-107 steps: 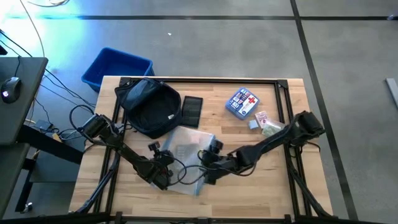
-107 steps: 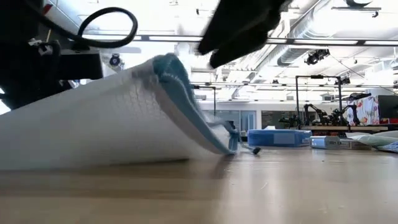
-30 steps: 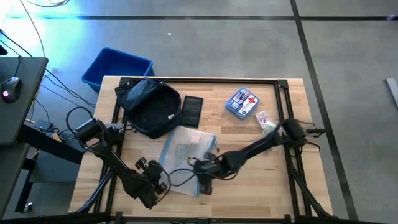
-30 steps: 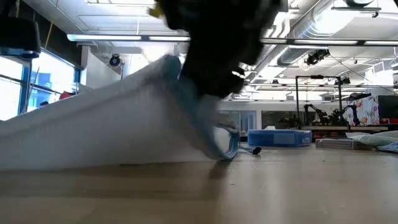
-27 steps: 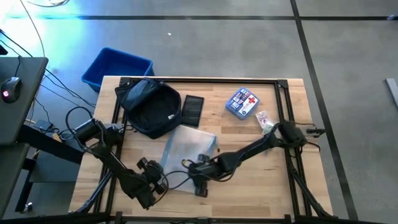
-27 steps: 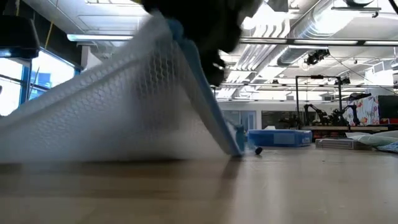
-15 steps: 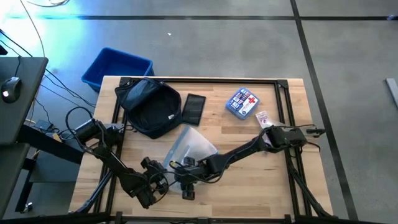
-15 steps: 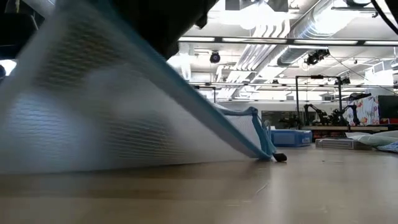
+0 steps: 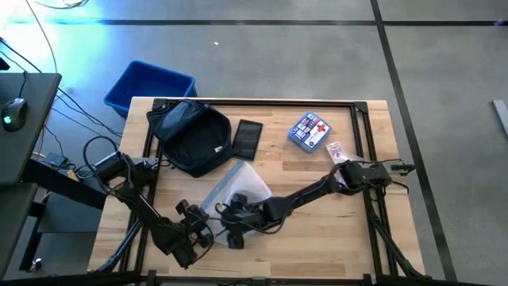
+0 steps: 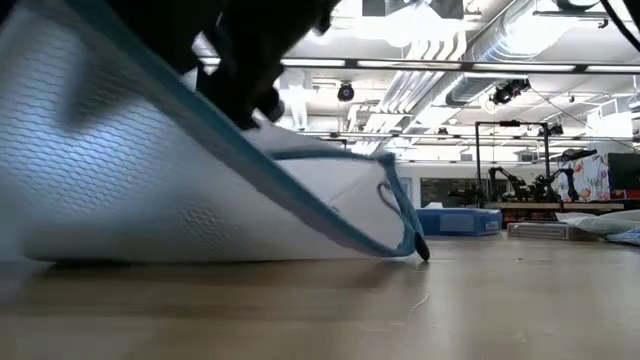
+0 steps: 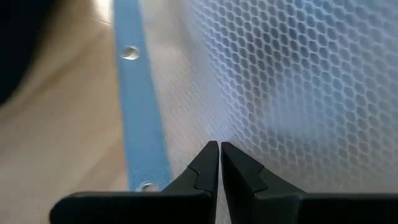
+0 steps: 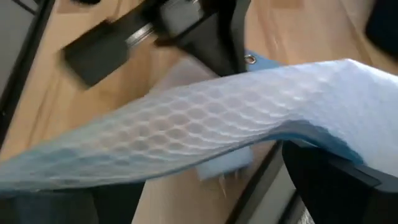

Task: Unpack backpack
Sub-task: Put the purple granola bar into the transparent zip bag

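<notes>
With the backpack [image 9: 190, 137] resting at the table's [image 9: 349, 214] far left, the step in hand looked like laying down a mesh pouch [image 9: 238, 189]: the right gripper [image 9: 232, 224] straddled it, jaws released, left gripper [image 9: 193, 230] clenched beside; next, probably another reach toward the backpack.

The table [image 9: 333, 238] is made of pale wood with a smooth, faintly satin finish, its grain laid in strips. The backpack [image 9: 190, 137] is seen as soft, matt, dark cloth. The mesh pouch [image 10: 130, 170] is formed of white, translucent honeycomb netting, edged with light blue woven tape set with small shiny metal snaps. The bin [image 9: 149, 85] is moulded from rigid, slightly glossy blue plastic. The left gripper [image 11: 219, 163] is finished in matt black plastic. The floor [image 9: 317, 56] is smooth, grey and dully reflective.
</notes>
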